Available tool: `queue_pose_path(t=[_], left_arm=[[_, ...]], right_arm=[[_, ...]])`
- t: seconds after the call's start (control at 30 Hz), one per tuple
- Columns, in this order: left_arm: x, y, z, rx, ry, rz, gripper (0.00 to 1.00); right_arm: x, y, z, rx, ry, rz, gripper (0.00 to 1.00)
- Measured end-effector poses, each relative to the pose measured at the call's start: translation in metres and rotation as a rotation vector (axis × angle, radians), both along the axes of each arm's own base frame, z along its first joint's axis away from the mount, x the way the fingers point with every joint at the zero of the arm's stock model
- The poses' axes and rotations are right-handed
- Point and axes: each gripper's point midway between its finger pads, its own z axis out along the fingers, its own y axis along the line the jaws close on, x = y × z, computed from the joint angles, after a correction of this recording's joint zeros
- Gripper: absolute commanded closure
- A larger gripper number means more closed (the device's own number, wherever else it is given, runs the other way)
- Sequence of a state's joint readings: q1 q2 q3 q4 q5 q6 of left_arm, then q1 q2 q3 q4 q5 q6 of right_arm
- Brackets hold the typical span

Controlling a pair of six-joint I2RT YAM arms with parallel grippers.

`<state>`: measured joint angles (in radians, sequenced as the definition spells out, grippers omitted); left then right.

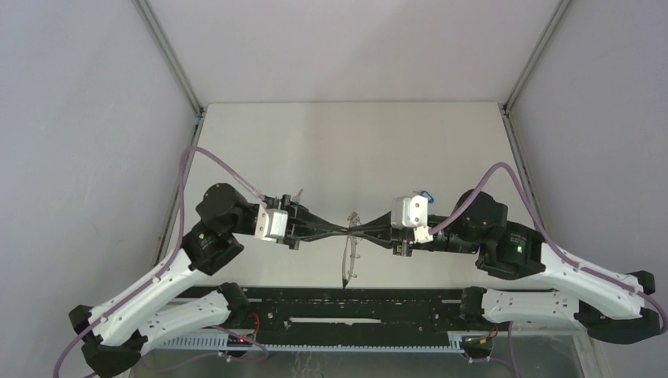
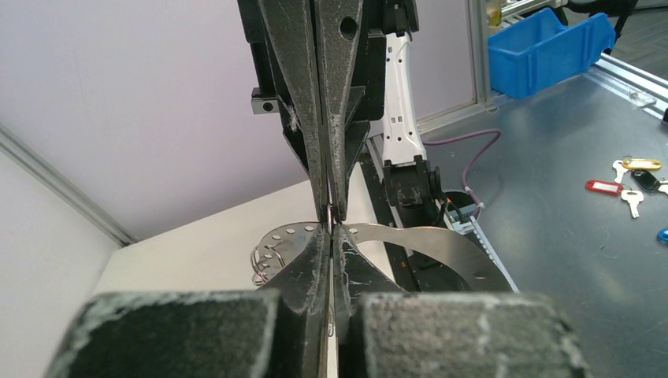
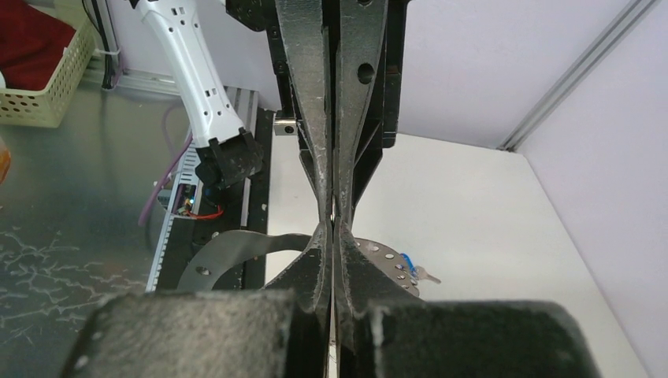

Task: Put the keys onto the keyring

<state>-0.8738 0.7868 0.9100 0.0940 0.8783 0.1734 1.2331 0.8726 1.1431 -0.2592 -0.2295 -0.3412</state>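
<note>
The keyring [image 1: 346, 256] is a thin grey metal hoop, held edge-on above the table between both arms. My left gripper [image 1: 343, 229] and my right gripper [image 1: 362, 229] meet tip to tip, each shut on its rim. In the left wrist view my gripper [image 2: 332, 228] pinches the flat band [image 2: 441, 240], which has small holes and wire loops [image 2: 264, 264]. In the right wrist view my gripper [image 3: 332, 228] pinches the same band [image 3: 236, 248]. A key with a blue tag [image 3: 406, 264] shows at its far edge; I cannot tell if it hangs there. Another small blue thing [image 1: 425, 194] lies behind the right wrist.
The table is walled at the back and both sides by grey panels [image 1: 346, 47]. The black rail [image 1: 354, 311] with the arm bases runs along the near edge. Off the table stand a blue bin [image 2: 551, 47], loose tagged keys [image 2: 603, 187] and a white basket [image 3: 39, 79].
</note>
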Motion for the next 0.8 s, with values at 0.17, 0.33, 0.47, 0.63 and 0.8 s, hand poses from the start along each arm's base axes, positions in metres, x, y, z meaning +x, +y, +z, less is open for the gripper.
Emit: queue_pose_path(t=[0.17,0.33,0.47,0.63,0.8], left_arm=[[0.002,0.000,-0.010,0.029,-0.029,0.009,0.67],[0.005,0.001,-0.030,0.100,-0.027,0.020,0.64],[0.007,0.003,-0.036,0.121,-0.028,0.039,0.63],[0.013,0.006,-0.038,0.132,-0.016,0.088,0.69],[0.015,0.005,-0.042,0.145,-0.003,0.097,0.75]], right_arm=[[0.006,-0.001,-0.004,-0.047,0.025,-0.036,1.00],[0.010,-0.005,-0.022,-0.115,0.048,-0.060,1.00],[0.009,-0.009,-0.027,-0.137,0.055,-0.061,1.00],[0.006,-0.015,-0.025,-0.136,0.053,-0.056,1.00],[0.007,-0.016,-0.026,-0.170,0.069,-0.058,1.00]])
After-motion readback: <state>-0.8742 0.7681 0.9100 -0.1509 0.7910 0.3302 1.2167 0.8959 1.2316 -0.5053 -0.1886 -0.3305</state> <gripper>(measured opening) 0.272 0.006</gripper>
